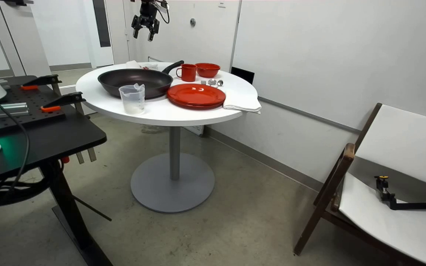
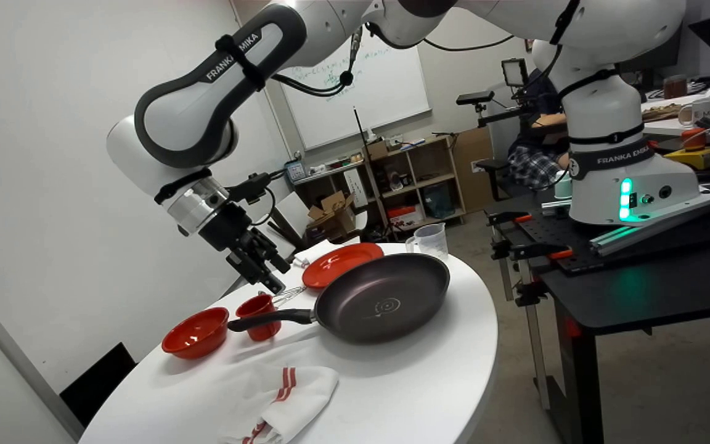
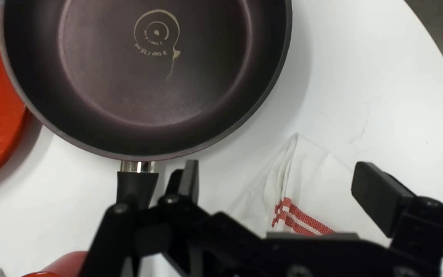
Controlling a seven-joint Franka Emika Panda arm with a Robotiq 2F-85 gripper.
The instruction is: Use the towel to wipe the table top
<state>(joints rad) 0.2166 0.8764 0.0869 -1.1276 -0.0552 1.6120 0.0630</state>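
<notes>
Bench top [image 3: 360, 77], round and white, gave open room between the dark pan [image 3: 156, 96] and the right-hand rim in the wrist view, with the red-striped towel [image 3: 306, 190] lying rumpled near the pan, short of that edge, while the tool [image 1: 143, 37] hung above, jaws wide apart, holding nothing.

Cloth towel [image 2: 307, 398] (bowl [image 2: 196, 335] v. glossy)

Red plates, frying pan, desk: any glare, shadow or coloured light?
In an exterior view, highlights on the upper red plate; in the wrist view, soft shadow on the table top beside the frying pan; in both exterior views, green glow on the black desk.
</notes>
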